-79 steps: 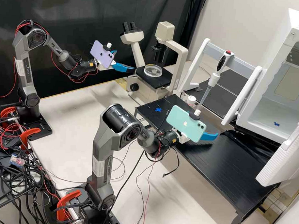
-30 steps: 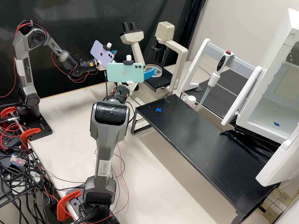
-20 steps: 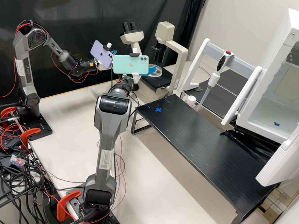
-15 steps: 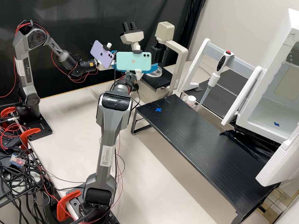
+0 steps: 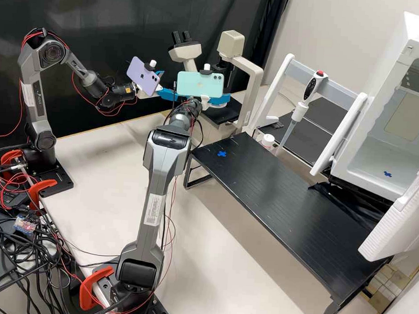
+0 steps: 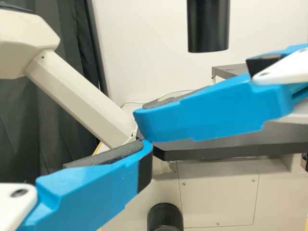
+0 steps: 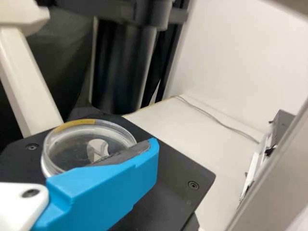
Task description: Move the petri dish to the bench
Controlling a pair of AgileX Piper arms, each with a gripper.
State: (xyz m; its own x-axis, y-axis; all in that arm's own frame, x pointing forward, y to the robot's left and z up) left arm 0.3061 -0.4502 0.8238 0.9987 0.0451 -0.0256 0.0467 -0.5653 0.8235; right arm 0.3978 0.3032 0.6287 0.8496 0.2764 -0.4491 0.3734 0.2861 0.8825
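In the high view, my left gripper (image 5: pixel 175 84) stands open left of the microscope stage, its blue fingers apart. Beyond the green phone, my right gripper (image 5: pixel 218 100) is at the dish, hiding most of the petri dish (image 5: pixel 221 106). The left wrist view has one finger of my left gripper (image 6: pixel 139 159) low, and the right arm's blue finger crossing before the stage. In the right wrist view, the clear dish (image 7: pixel 72 144) rests on the black stage (image 7: pixel 168 192); one finger of my open right gripper (image 7: pixel 149 151) overlaps its near rim. The black bench (image 5: pixel 274 195) bears a blue cross.
The microscope's pale arm (image 5: pixel 252 93) rises right of the stage, with its black condenser (image 7: pixel 120 67) above the dish. A pipette (image 5: pixel 300 110) on a stand and a small white bottle (image 5: pixel 267 141) are behind the bench. The incubator (image 5: pixel 379 159) is open at right.
The right arm has swung from above the black bench to the microscope, then shifted rightward until its gripper covers most of the dish. The left arm has stayed put.
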